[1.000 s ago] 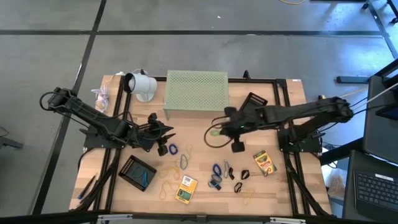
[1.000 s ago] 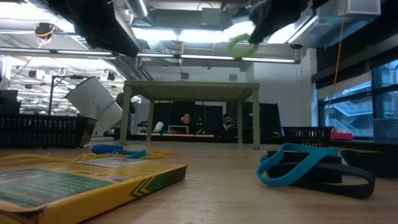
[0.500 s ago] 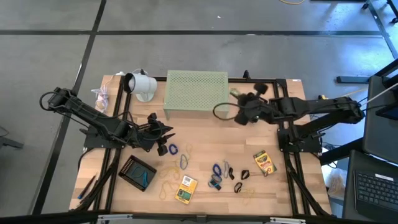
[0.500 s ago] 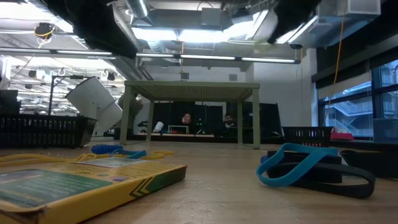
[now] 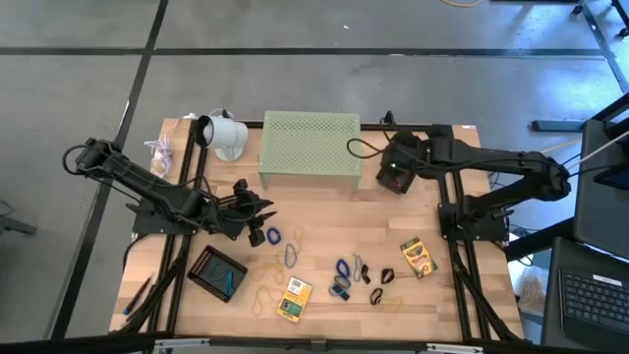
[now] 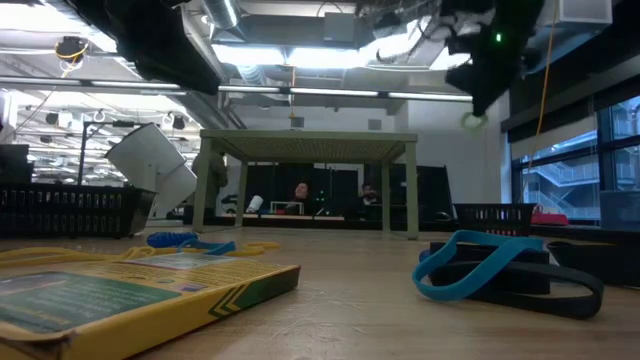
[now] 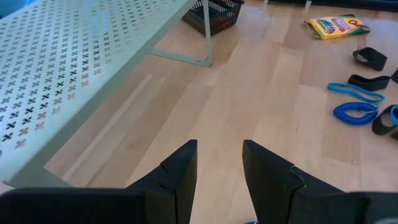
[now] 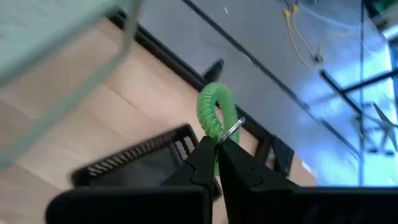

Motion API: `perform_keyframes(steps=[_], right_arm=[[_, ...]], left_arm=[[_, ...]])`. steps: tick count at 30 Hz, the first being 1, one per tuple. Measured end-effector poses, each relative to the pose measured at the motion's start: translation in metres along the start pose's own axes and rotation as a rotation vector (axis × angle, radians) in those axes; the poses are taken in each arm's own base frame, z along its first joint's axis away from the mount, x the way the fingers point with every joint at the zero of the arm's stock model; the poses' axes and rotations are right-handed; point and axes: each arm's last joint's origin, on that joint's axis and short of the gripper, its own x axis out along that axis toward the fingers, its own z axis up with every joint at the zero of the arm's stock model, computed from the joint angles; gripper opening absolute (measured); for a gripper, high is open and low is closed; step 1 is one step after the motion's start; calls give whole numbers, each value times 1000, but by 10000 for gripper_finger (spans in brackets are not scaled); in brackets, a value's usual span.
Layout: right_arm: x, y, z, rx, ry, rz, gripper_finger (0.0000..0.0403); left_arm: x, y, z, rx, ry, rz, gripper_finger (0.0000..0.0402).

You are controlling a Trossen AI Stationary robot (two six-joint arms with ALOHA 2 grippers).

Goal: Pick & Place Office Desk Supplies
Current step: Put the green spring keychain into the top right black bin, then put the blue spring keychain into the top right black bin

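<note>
- My right gripper is clenched on a green coiled plastic loop with a small metal ring; the coil pokes out past my fingertips.
- In the overhead view, that right gripper sits in the upper right of the wooden table, just right of the pale green perforated metal riser and over a black mesh tray.
- My left gripper hangs over bare wood at centre left, its fingers parted and holding nothing.
- Blue rubber-band loops and black strap loops lie scattered across the lower middle of the table.
- Two small yellow-green card boxes lie there: one at bottom centre, one at lower right.
</note>
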Motion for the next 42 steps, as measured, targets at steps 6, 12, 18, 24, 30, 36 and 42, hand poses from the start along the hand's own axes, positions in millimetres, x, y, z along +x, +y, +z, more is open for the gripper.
perform_keyframes(steps=[6,12,18,24,30,36,42], right_arm=[[40,0,-28,33,162,-44,13],[67,11,-45,89,224,83,13],[83,16,-53,162,210,125,13],[91,20,-63,226,242,174,14],[94,21,-67,226,251,190,39],[94,21,-67,222,249,191,99],[94,22,-66,226,244,193,160]], left_arm=[[0,0,0,0,4,-7,123],[0,0,0,0,4,-8,123],[0,0,0,0,4,-7,123],[0,0,0,0,3,-7,123],[0,0,0,0,3,-6,123],[0,0,0,14,6,-12,123],[-1,-6,-3,83,87,-198,126]])
